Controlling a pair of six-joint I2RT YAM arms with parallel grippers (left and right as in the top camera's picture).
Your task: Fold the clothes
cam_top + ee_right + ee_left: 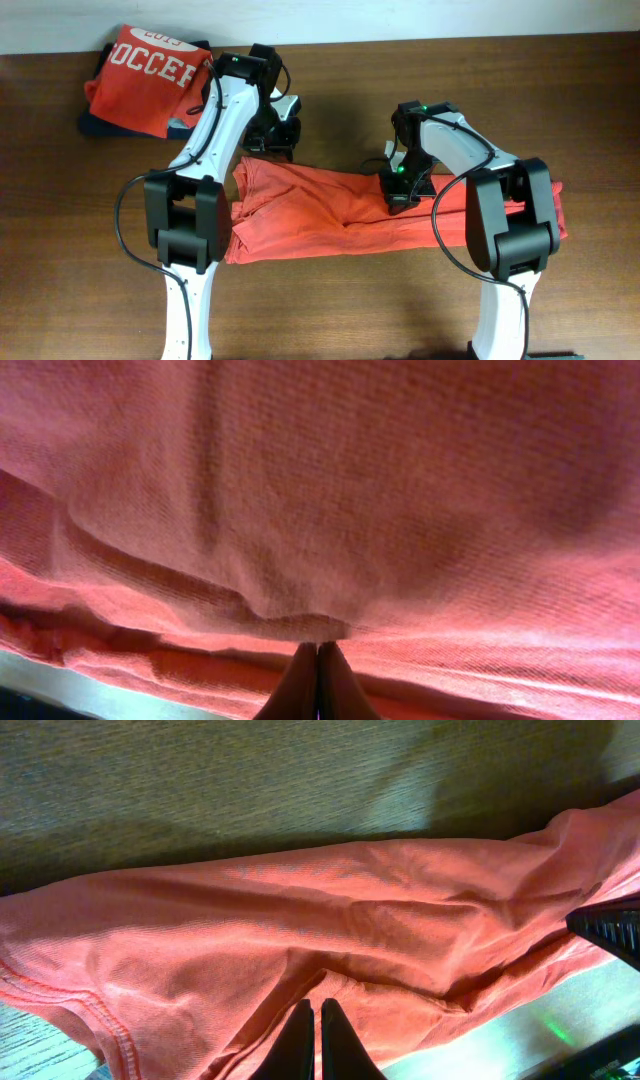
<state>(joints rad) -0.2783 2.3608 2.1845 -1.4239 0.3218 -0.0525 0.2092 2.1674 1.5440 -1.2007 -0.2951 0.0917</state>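
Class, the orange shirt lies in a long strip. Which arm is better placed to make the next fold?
Right, probably. The right gripper is down on the middle of the T-shirt, fingers closed at a fold of cloth. The left gripper sits closed beyond the shirt's far edge, gripping nothing.

- Spread T-shirt (pixel 320 212): right end visible past the right arm (pixel 510 215).
- Folded SOCCER T-shirt (pixel 145 65): right edge under the left arm (pixel 215 115); dark garment (pixel 95 125) beneath mostly covered.
- Right gripper (pixel 318 652): fingers cut off at bottom edge.
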